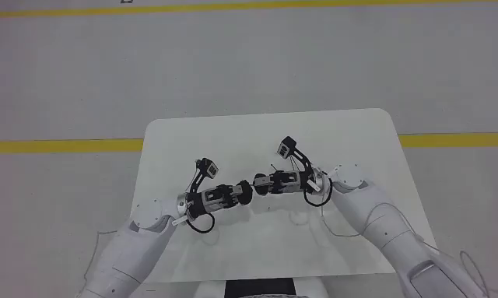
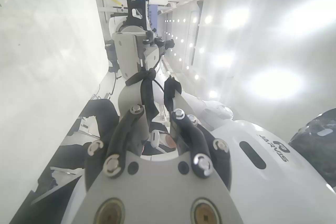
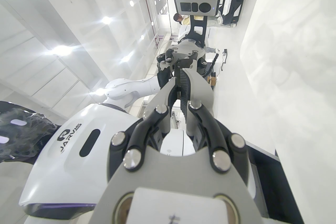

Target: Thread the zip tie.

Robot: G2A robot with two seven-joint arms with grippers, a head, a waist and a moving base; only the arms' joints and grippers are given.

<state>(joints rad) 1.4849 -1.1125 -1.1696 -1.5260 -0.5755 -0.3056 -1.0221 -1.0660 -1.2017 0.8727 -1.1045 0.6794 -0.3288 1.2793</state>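
Over the middle of the white table (image 1: 334,134) my two grippers meet tip to tip, raised off the surface. The left gripper (image 1: 243,194) points at the right gripper (image 1: 259,184). In the left wrist view the left gripper (image 2: 160,80) stands open, with a gap between its black pads (image 2: 170,88). In the right wrist view the right gripper (image 3: 180,74) is shut, its ribbed pads pressed together just in front of the left gripper (image 3: 181,59). A thin dark sliver (image 1: 271,169) sticks out beside the right gripper; I cannot tell whether it is the zip tie.
The tabletop around both arms is bare white. Its far edge (image 1: 264,115) borders grey floor with yellow lines (image 1: 70,145). Each wrist carries a camera on a black bracket (image 3: 197,1) above its gripper.
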